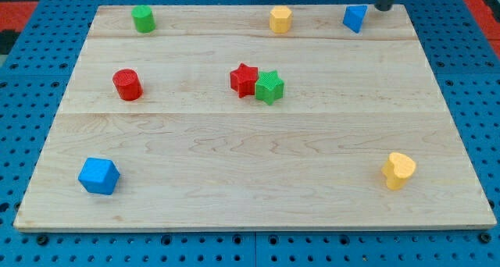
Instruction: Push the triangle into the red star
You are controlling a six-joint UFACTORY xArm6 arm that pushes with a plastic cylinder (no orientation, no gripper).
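The blue triangle (355, 18) sits near the board's top right edge. The red star (244, 80) lies near the board's middle, touching a green star (269, 87) on its right. My tip (385, 7) shows at the view's top right, just right of and slightly above the blue triangle, a small gap apart from it. The rod above the tip is cut off by the view's top edge.
A green cylinder (143, 19) is at the top left, a yellow hexagon (280, 19) at the top middle, a red cylinder (126, 85) at the left, a blue cube-like block (98, 176) at the bottom left, a yellow heart (398, 170) at the bottom right. The wooden board (250, 189) lies on a blue pegboard.
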